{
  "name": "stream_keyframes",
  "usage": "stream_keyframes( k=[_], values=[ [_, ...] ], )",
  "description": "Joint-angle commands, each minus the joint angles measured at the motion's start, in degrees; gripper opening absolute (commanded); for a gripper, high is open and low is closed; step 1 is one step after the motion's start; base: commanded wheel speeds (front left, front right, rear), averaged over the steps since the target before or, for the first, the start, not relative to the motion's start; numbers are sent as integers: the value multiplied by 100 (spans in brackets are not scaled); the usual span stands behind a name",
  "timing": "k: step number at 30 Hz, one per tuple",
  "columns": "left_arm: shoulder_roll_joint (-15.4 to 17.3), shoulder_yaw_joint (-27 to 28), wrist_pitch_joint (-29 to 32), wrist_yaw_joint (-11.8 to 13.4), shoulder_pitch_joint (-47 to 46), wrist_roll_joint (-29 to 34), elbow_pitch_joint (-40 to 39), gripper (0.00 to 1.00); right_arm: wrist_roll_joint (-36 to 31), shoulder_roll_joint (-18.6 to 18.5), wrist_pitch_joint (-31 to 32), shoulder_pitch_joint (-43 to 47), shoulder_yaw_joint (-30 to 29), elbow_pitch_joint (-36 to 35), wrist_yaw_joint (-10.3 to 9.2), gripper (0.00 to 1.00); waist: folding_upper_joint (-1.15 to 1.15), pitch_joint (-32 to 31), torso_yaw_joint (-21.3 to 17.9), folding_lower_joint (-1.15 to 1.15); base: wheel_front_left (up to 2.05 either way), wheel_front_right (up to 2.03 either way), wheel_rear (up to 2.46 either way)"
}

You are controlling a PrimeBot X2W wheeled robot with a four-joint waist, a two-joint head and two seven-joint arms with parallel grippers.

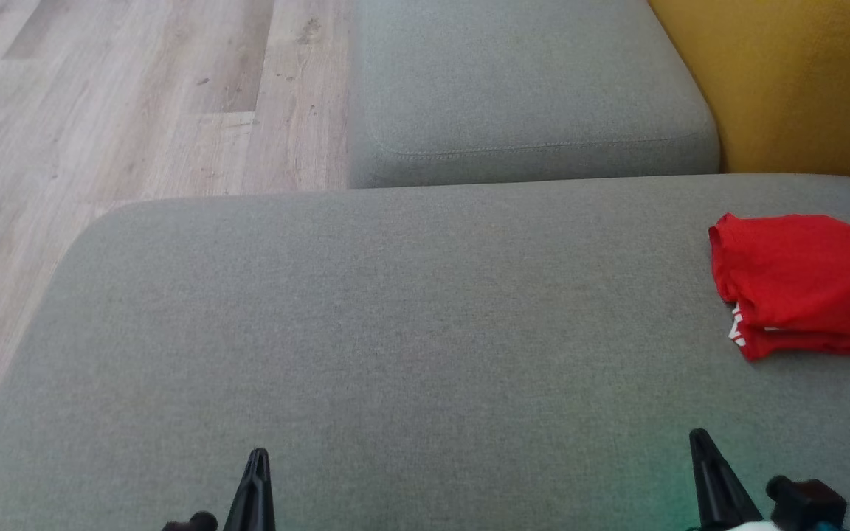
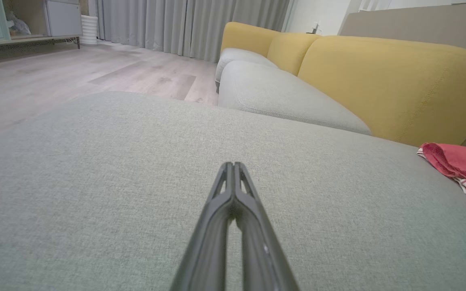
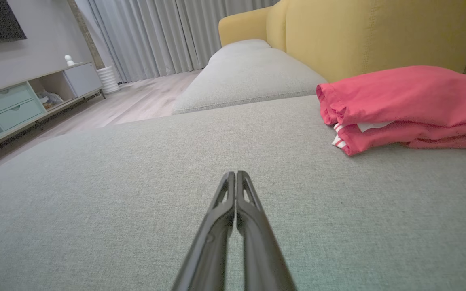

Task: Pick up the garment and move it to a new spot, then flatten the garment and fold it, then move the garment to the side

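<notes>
Grey sofa cushion [image 1: 395,332] under my arms. My left tool [image 2: 233,165] and right tool [image 3: 236,173] are closed, empty. Red garment [image 3: 403,105] lies folded ahead-right of the right tool, apart. Set-aside step looks done; any regrasp needs opening first.

Grey sofa seat [image 1: 395,332], yellow backrest [image 1: 801,74] (upholstered), wood floor [image 1: 137,88]
</notes>
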Motion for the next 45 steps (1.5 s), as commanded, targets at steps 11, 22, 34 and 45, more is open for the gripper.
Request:
stream_keyframes(
  k=[11,22,34,45],
  values=[
    [29,258,186,-144,-411,-827,-179,0,926,-8,206,-435,-109,-221,-1,0,0,82,-7,0,0,0,0],
    [40,418,341,-241,-525,-1474,-185,0,1643,-11,371,-561,-177,-241,-1,0,0,153,-13,0,0,0,0],
    [49,632,548,-366,-669,-2310,-197,0,2577,-13,586,-724,-265,-267,-2,0,0,245,-22,0,0,0,0],
    [54,818,727,-472,-792,-3010,-203,0,3364,-16,767,-862,-340,-288,-2,0,0,322,-28,0,0,0,0]
  ],
)
